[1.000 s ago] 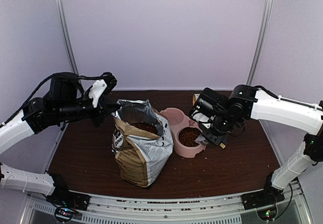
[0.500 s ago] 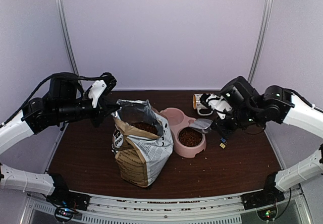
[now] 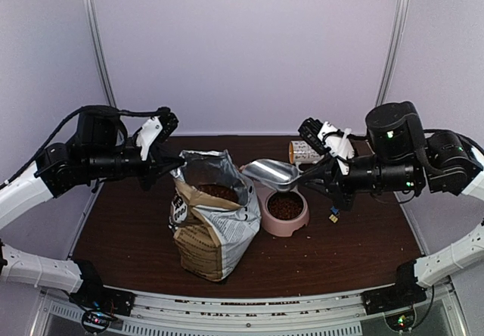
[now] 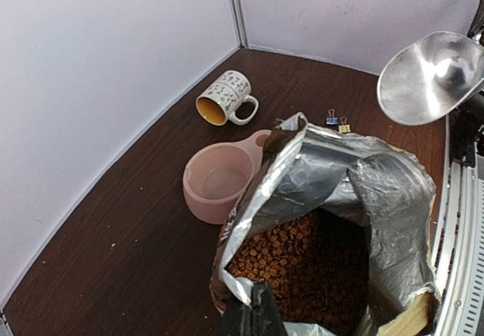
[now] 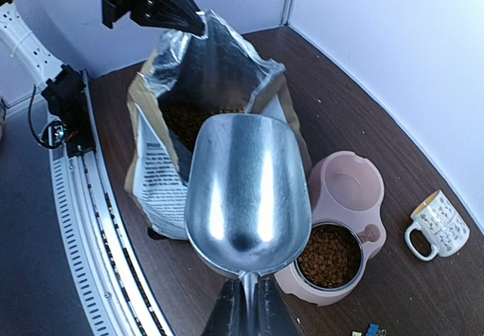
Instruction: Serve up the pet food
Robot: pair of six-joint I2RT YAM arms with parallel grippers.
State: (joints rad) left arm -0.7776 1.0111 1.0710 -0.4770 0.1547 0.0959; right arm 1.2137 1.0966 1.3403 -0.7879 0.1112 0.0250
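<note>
The pet food (image 4: 302, 268) fills the open kraft and foil bag (image 3: 212, 230) and lies as a brown heap (image 3: 284, 206) in the near cup of the pink double bowl (image 3: 281, 228). The far cup (image 5: 349, 188) is empty. My left gripper (image 3: 168, 163) is shut on the bag's left rim (image 4: 253, 317) and holds it open. My right gripper (image 3: 325, 178) is shut on the handle of a metal scoop (image 5: 246, 192). The scoop is empty and hangs in the air above the bowl, its mouth toward the bag.
A patterned mug (image 3: 304, 152) lies on its side behind the bowl. Small binder clips (image 3: 333, 216) lie to the right of the bowl. The ribbed metal rail (image 5: 98, 222) runs along the table's near edge. The dark wood table meets white walls behind.
My right arm has lifted the scoop up and away from the bowl and turned it level, now empty. The left arm and the bag have hardly moved.
</note>
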